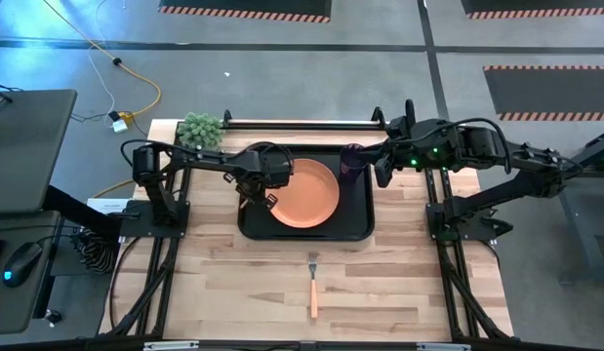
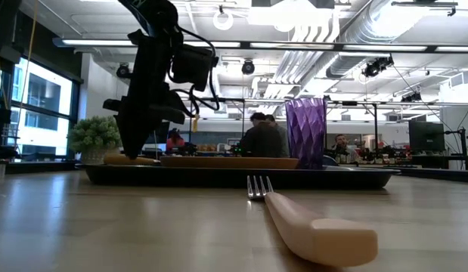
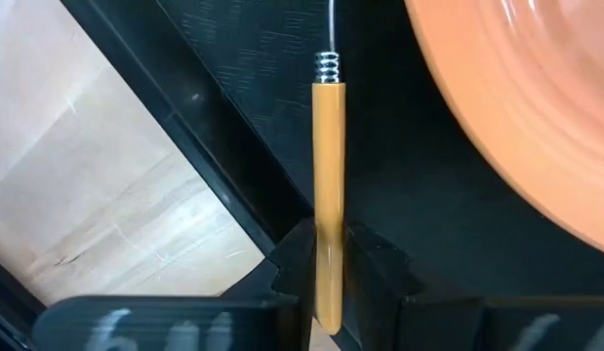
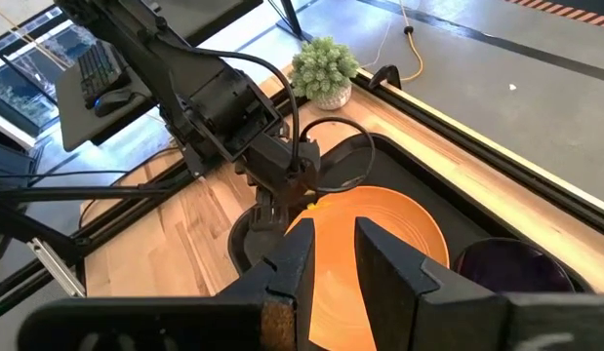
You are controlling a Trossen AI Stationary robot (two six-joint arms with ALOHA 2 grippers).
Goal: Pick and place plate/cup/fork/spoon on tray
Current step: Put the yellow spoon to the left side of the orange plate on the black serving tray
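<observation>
The black tray (image 1: 355,226) lies mid-table with the orange plate (image 1: 309,193) on it and the purple cup (image 1: 352,159) upright in its far right corner. The spoon's yellow-orange handle (image 3: 328,175) is held up over the tray's left edge, left of the plate; its bowl is out of view. My left gripper (image 3: 328,255) points down over the tray's left part, shut on that handle. The orange-handled fork (image 1: 313,288) lies on the bare wood near the table's front edge. My right gripper (image 4: 333,268) hangs open in the air by the cup, holding nothing. My left gripper pinches the spoon's handle near its free end (image 3: 329,278) between its two fingers (image 3: 294,265). The fingers come from above, pointing down, and stand across the handle. The handle is up off the tray floor, beside the plate's rim.
A small potted plant (image 1: 199,130) stands at the table's far left corner and a black rail (image 1: 302,123) runs along the far edge. Bare wood surrounds the fork in front of the tray. People and desks show in the room beyond.
</observation>
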